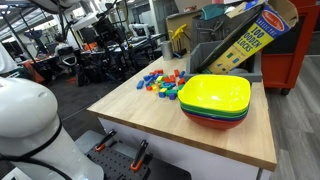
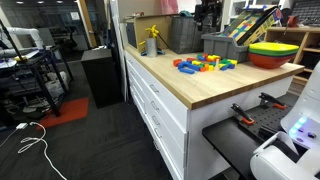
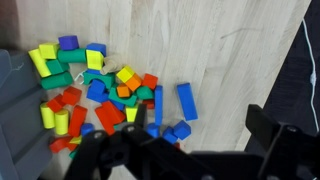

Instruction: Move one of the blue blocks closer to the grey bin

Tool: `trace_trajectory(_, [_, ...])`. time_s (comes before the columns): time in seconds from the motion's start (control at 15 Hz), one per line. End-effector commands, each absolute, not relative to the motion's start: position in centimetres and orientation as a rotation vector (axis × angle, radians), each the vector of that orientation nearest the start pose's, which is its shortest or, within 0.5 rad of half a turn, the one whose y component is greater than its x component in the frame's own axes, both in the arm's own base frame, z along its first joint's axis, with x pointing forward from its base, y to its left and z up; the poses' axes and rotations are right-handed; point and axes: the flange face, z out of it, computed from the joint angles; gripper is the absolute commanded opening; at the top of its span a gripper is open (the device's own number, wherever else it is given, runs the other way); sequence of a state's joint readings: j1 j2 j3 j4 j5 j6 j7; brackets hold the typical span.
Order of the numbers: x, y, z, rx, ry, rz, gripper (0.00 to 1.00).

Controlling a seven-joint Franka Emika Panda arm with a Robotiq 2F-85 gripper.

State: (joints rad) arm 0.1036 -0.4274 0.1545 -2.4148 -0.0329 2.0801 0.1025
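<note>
Nearest, in the wrist view: gripper spread wide, empty, hanging above the block pile. Just ahead, long blue block — lengthwise away from the jaws. Farther, at the view's left edge — grey bin.

Cardboard box: yellow band reads "100 … BLOCKS"; red oval logo too small to read.
</note>
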Motion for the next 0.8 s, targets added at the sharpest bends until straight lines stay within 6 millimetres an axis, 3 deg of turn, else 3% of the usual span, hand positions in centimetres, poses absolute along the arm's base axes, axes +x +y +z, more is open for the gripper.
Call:
trace_trajectory(0.0, [44.5, 11.1, 47.2, -3.193, -0.241, -0.180, 1.00])
trace_trajectory(0.73, [49.8, 12.6, 44.4, -3.143, -0.243, -0.195, 1.00])
